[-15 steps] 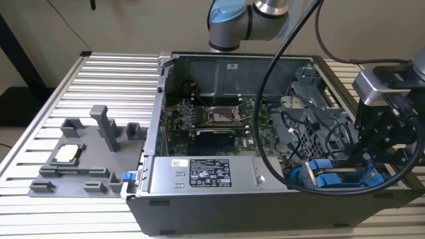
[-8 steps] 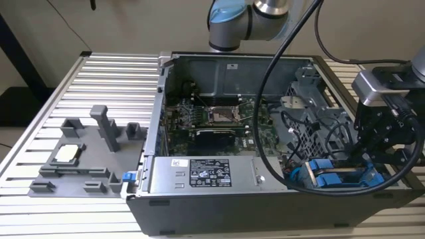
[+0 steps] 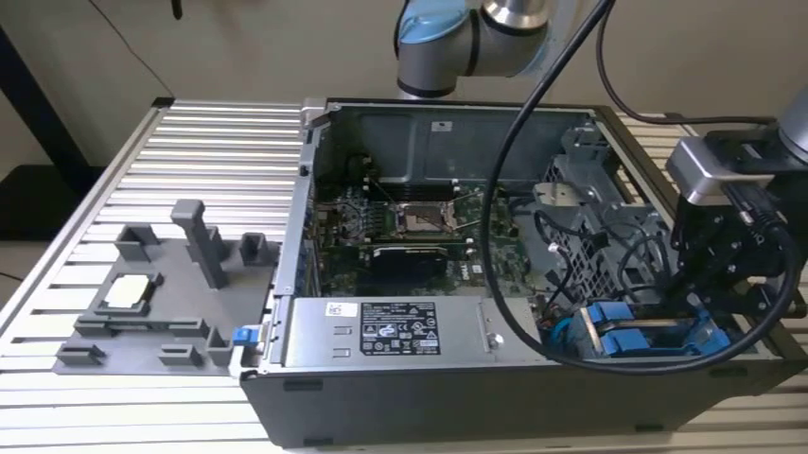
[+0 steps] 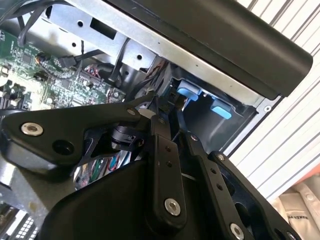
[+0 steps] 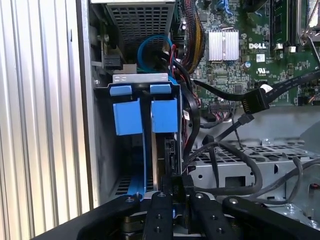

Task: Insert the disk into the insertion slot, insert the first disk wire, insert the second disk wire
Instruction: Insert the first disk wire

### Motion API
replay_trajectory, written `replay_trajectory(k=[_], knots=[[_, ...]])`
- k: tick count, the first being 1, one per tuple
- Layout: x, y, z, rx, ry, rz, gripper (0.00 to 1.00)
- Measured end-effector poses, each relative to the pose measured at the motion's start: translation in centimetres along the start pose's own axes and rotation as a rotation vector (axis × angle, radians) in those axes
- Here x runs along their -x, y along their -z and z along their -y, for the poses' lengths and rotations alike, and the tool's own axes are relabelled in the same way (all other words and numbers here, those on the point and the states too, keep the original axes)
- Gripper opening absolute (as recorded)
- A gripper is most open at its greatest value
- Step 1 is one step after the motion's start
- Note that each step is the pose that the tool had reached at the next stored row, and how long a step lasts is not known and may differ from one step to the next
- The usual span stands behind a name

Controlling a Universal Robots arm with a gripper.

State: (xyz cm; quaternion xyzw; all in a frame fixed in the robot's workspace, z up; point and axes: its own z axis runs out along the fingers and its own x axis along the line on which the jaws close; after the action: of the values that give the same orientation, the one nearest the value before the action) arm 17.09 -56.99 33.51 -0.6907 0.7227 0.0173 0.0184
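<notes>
Off the grey labelled power-supply box (image 3: 378, 331), toward the exterior view's right, the silver-grey disk in its blue carrier (image 3: 627, 339) sat inside the grey metal insertion slot (image 5: 140, 78). Further right of that box, my black gripper (image 5: 176, 191) was pinched on what looked like a small black wire plug (image 5: 175, 179). It wanted holding square and easing straight; the disk's port was hidden.

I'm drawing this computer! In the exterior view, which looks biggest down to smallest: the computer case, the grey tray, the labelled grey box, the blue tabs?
1. computer case
2. grey tray
3. labelled grey box
4. blue tabs
</notes>
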Motion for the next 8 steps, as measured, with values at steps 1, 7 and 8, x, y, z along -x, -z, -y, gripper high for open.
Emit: replay_trajectory(k=[1, 7, 8], knots=[[0.0, -0.02, 0.0, 0.0002, 0.0, -0.0001, 0.19], [0.0, 0.14, 0.0, 0.004, 0.0, 0.0003, 0.33], [0.0, 0.14, 0.0, 0.0041, 0.0, 0.0003, 0.33]])
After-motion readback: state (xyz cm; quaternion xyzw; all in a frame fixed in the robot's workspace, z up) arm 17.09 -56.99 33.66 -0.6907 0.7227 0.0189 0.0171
